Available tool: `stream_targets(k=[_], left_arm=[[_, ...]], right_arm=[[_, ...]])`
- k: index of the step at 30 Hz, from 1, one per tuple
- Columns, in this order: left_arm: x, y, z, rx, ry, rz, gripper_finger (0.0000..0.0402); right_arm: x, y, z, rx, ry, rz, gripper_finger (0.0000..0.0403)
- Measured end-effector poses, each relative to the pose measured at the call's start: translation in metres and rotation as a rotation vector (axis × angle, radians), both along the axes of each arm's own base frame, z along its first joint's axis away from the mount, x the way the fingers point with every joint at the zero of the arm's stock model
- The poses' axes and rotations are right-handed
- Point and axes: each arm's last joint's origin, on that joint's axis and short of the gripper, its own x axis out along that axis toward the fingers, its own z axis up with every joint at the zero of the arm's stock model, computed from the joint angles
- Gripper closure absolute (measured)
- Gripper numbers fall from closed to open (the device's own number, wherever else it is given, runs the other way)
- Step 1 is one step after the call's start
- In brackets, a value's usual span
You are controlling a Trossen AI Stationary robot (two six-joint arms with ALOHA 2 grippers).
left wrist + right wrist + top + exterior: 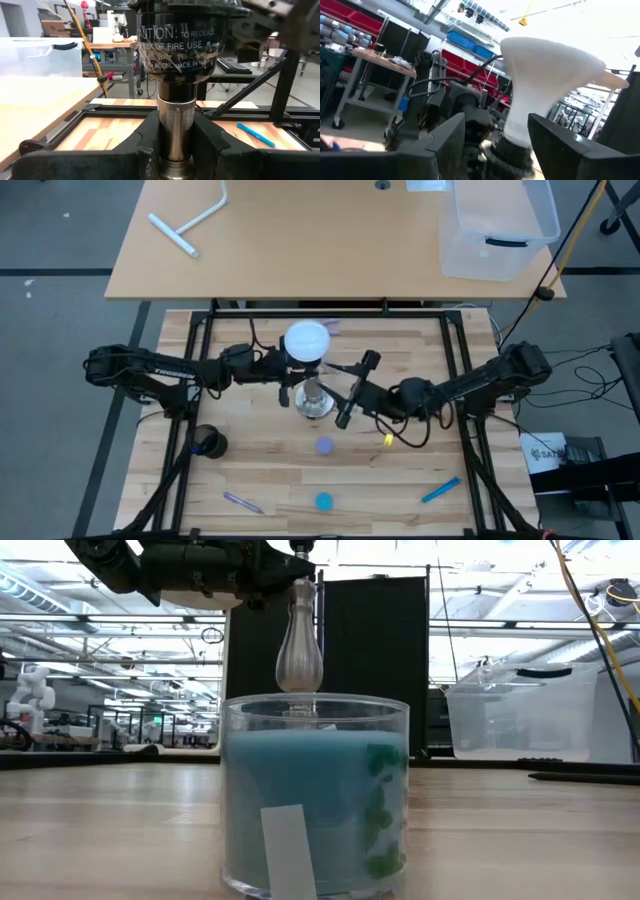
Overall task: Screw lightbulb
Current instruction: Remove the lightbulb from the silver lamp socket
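Table | stand upright, left hand clamped on its post | bulb seated base-down on stand top, long axis vertical, just beyond right hand fingers, part open, contact not discernible; right hand nearer, judged the turner | socket label: "CAUTION: TO REDUCE RISK OF FIRE USE…", remainder illegible

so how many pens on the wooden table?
2: a purple pen near the front left, a blue pen front right. Others may be hidden under the arms.
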Motion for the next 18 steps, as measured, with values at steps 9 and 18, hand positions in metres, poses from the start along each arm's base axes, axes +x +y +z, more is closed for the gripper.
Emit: stream_targets(k=[9,18], left_arm=[[0.0,0.0,0.0,-0.004,-0.007,0.016,0.0326],[0.0,0.001,0.0,-0.006,-0.007,0.022,0.0326]], right_arm=[[0.019,-0.005,0.008,0.005,0.052,-0.157,0.0161],[0.023,-0.017,0.013,0.11,0.016,-0.166,0.0126]])
